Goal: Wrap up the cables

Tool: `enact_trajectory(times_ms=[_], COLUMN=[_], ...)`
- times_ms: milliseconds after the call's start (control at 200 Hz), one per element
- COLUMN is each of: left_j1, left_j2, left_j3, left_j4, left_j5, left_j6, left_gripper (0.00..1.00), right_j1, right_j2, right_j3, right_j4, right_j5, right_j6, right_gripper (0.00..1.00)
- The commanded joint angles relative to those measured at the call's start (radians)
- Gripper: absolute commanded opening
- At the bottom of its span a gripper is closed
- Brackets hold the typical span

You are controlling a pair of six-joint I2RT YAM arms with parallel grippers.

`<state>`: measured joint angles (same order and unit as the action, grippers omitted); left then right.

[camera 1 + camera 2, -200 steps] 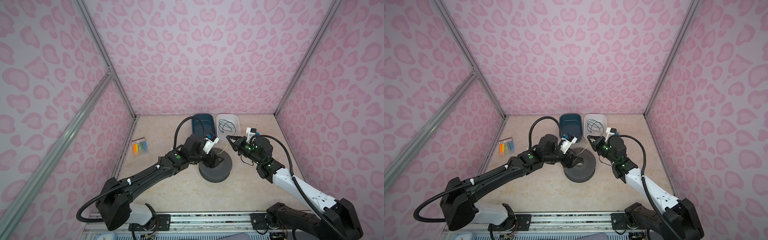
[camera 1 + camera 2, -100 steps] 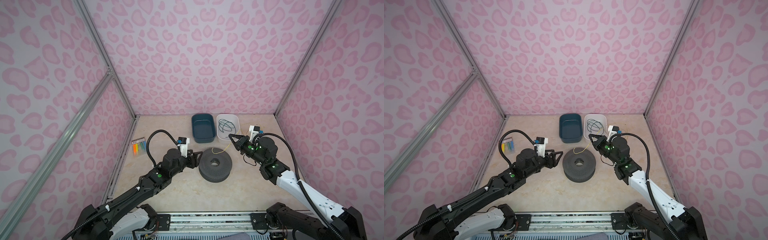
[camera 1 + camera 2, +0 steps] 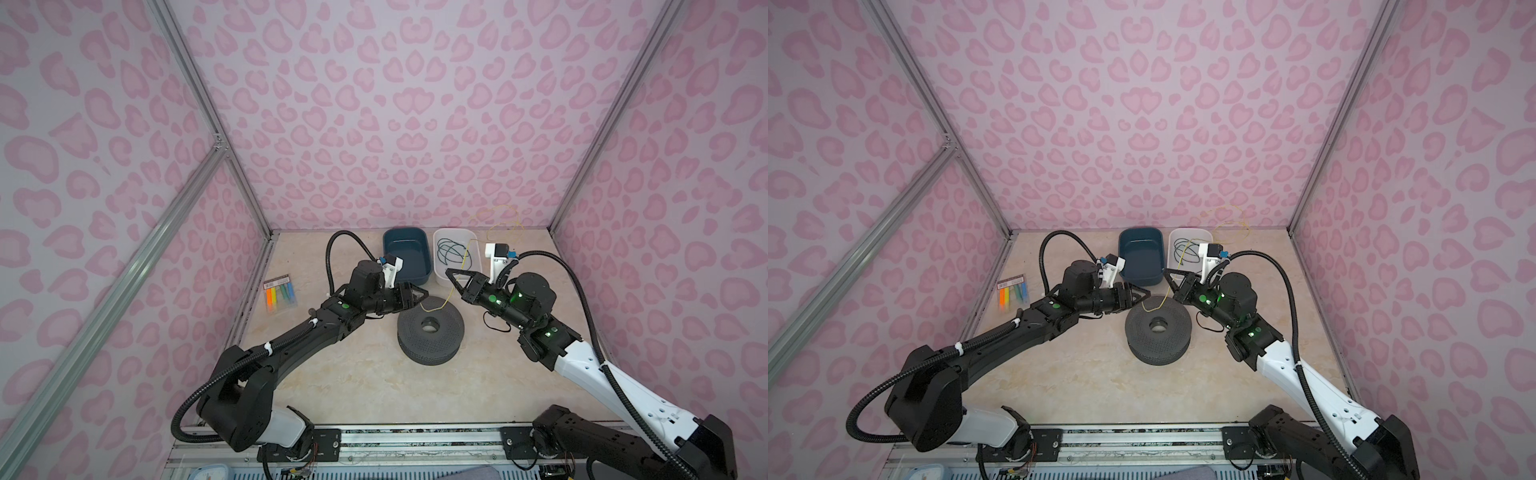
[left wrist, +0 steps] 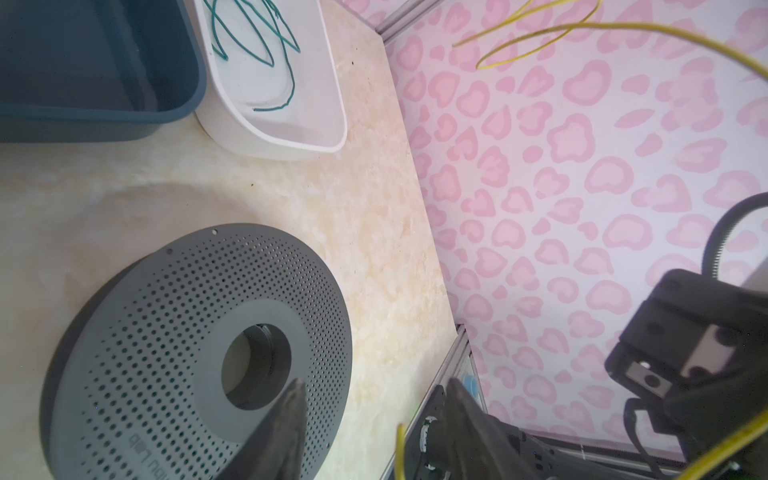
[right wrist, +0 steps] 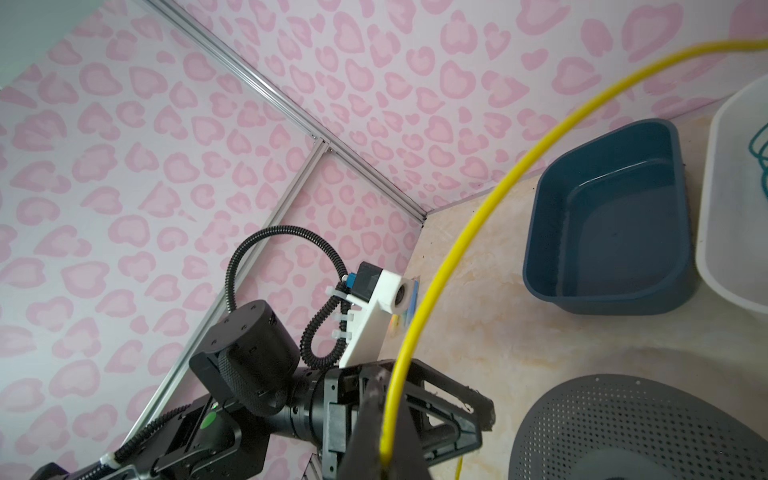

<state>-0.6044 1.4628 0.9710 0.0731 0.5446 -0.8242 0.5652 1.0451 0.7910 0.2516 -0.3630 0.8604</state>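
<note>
Because the yellow wire (image 5: 465, 241) is so thin and springy, the right claw (image 3: 449, 272) is pinched shut on it and held off the bench (image 3: 357, 374), above the far rim of the grey perforated spool (image 3: 451, 334). That grip seems meant to fix one spot of the wire while the rest is dealt with. From the pinch the wire hangs in the air above the spool, where a small bend reaches toward the left claw. On the other side it rises in loose loops before the back wall. The left claw (image 3: 422, 296) sits well above the spool's far left rim, pointing toward the short hanging stretch, its jaws apart and clamped on nothing. In the left wrist view a bit of wire shows between its two fingers (image 4: 286, 424), though I cannot tell whether it is inside the gap or beyond it. Placed so, it looks ready to take the wire near the spool and guide it around the hub. No turn shows in the groove, so the wrapping reads as barely begun. The spool lies flat in mid-bench, within both arms' reach. The white tray (image 4: 291, 137) with the dark green cord (image 4: 293, 85) and the empty blue tub (image 3: 407, 259) stand side by side at the back, out of the way.
</note>
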Motion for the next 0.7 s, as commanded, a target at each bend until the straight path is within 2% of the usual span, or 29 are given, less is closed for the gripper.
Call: enact_trajectory(times_ms=[0, 45, 85, 190, 295, 425, 535, 695], left_j1=[-0.005, -0.005, -0.006, -0.006, -0.006, 0.006, 0.027, 0.037], left_j2=[0.019, 0.022, 0.022, 0.013, 0.005, -0.036, -0.121, -0.273], left_j3=[0.017, 0.018, 0.022, 0.020, 0.017, -0.018, -0.079, -0.171], left_j4=[-0.038, -0.040, -0.054, -0.055, -0.036, -0.016, 0.021, 0.076], left_j5=[0.049, 0.043, 0.027, 0.003, 0.006, -0.059, -0.161, -0.348], left_j6=[0.013, 0.015, 0.021, 0.024, 0.016, -0.014, -0.054, -0.111], left_gripper=[0.45, 0.38, 0.26, 0.04, 0.03, 0.03, 0.03, 0.03], right_j1=[0.013, 0.018, 0.022, 0.032, 0.036, 0.037, 0.038, 0.038], right_j2=[0.013, 0.016, 0.015, 0.012, 0.006, -0.004, -0.031, -0.072], right_j3=[0.004, 0.004, 0.004, 0.011, 0.010, 0.008, -0.020, -0.111], right_j4=[-0.027, -0.030, -0.034, -0.057, -0.072, -0.111, -0.134, -0.057], right_j5=[0.032, 0.033, 0.037, 0.051, 0.073, 0.128, 0.229, 0.375], right_j6=[-0.084, -0.090, -0.095, -0.114, -0.122, -0.127, -0.111, -0.039], right_gripper=[0.00, 0.00, 0.00, 0.00, 0.00, 0.00, 0.00, 0.00])
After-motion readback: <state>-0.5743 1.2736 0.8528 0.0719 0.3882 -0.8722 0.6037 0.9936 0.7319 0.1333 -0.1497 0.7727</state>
